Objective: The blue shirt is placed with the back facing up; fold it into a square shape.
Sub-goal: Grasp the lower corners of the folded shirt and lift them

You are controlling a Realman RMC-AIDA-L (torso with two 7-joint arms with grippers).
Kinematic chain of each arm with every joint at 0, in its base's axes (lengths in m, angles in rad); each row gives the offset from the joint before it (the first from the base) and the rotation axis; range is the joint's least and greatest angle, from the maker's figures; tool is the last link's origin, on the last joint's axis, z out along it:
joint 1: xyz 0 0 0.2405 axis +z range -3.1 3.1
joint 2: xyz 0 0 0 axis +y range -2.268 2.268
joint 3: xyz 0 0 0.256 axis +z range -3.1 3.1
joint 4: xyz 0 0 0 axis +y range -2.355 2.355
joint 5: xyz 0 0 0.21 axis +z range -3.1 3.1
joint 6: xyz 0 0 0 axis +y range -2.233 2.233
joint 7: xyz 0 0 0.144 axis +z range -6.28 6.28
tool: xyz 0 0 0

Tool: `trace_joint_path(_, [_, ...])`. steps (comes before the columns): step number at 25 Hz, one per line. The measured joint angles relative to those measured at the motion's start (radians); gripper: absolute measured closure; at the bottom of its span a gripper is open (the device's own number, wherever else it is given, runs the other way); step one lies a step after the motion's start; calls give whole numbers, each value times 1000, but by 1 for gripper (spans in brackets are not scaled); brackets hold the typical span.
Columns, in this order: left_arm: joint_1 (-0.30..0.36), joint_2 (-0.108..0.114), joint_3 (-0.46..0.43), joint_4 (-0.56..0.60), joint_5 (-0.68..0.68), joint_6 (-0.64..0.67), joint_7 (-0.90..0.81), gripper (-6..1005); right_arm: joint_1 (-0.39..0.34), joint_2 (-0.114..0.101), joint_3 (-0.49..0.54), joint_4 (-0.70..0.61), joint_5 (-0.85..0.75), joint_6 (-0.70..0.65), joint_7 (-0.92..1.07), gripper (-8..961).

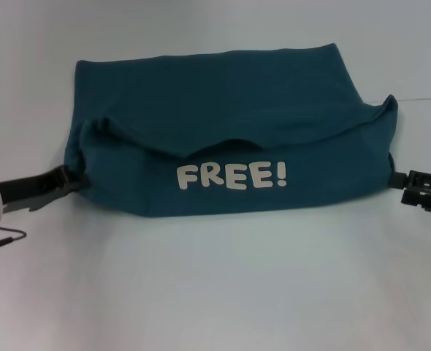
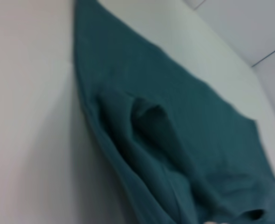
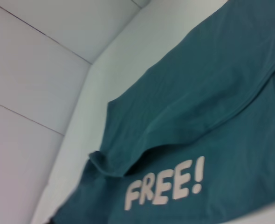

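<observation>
The blue shirt [image 1: 230,110] lies across the middle of the white table, folded over on itself. Its near flap is turned up and shows a white "FREE!" print [image 1: 231,176]. My left gripper [image 1: 75,180] sits at the shirt's left end, at the fold, touching the cloth. My right gripper [image 1: 399,178] sits at the shirt's right end, by the lower corner. The left wrist view shows rumpled layers of the shirt [image 2: 175,154] up close. The right wrist view shows the shirt [image 3: 212,93] and the print [image 3: 165,186].
The white table [image 1: 215,292] stretches in front of and behind the shirt. A thin cable [image 1: 4,240] hangs by my left arm at the left edge. A pale wall [image 3: 39,70] rises behind the table.
</observation>
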Motion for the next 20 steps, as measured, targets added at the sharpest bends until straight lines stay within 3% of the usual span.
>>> trace_joint_path(5, [-12,17,-68,1,-6,91,-3,999,53,-48,0,-6,-98,25,55,136])
trace_joint_path(8, [-18,24,-75,-2,-8,110,-8,999,99,-67,0,-33,-193,53,108,136])
trace_joint_path(14, [-24,29,-77,-6,-8,130,-37,1000,182,-65,-5,-100,-342,125,199,135])
trace_joint_path(20, [-27,29,-79,-5,-11,138,-53,1000,232,-44,-57,-100,-413,231,225,139])
